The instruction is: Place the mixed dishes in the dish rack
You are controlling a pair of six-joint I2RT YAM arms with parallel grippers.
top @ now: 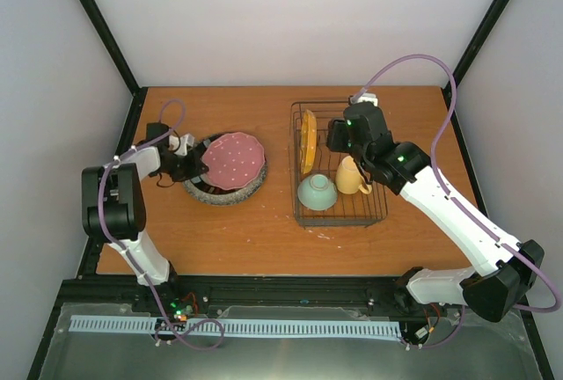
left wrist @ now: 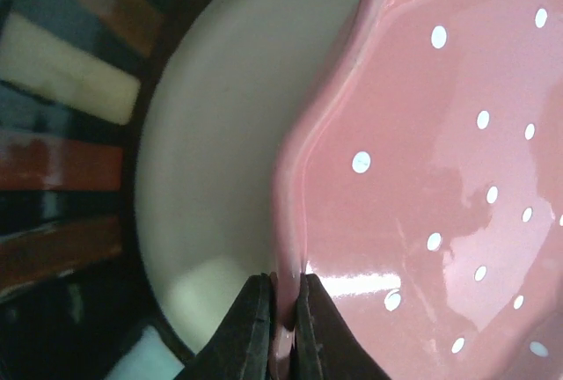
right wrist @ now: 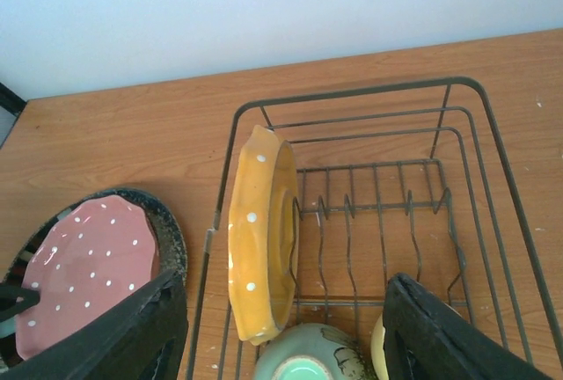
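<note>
The left end effector (left wrist: 283, 288) is clamped on the rim of the pink dotted plate (left wrist: 440, 178), which stretches ahead of it atop the cream-centred plate (left wrist: 211, 178). So thin a hold on glossy glaze could slip during a lift, dropping the plate. The right end effector (right wrist: 283, 281) gapes empty above the dish rack (right wrist: 352, 93).

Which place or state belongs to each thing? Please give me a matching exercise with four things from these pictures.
1. pink dotted plate
2. orange dotted plate
3. green bowl
4. right gripper

A. open above the dish rack
B. on edge in the dish rack
C. rim pinched by the left gripper
D. beside the yellow mug

Pairs: 1-C, 2-B, 3-D, 4-A
</note>
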